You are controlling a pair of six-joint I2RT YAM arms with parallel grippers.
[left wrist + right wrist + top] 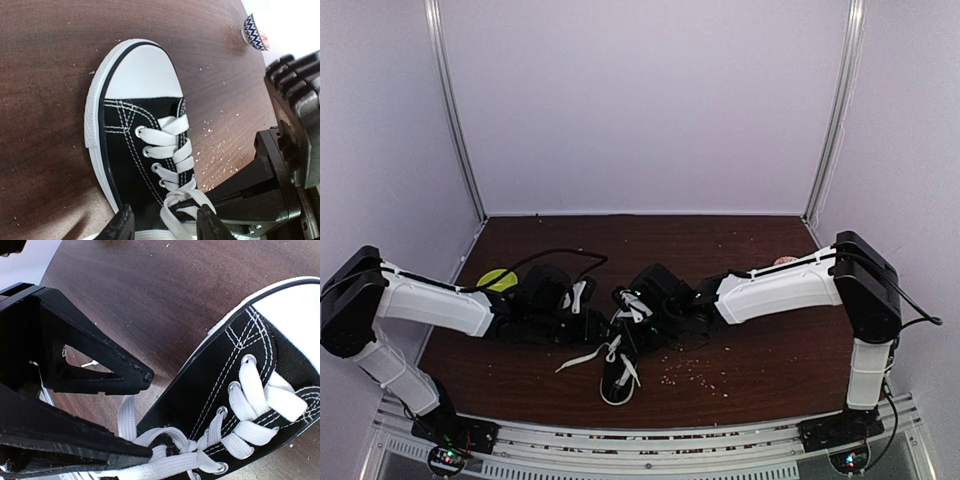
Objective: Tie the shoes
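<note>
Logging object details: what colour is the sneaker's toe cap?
White. The toe cap shows best in the left wrist view.

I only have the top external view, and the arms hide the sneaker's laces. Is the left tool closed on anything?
Observer: No. The left tool is open, its fingers either side of a white lace.
Operator: And the other one?
Observer: The right tool is open too; a loose lace strand runs through its gap.
Operator: Any bow yet?
Observer: None shows; the lace makes several crossings.
</note>
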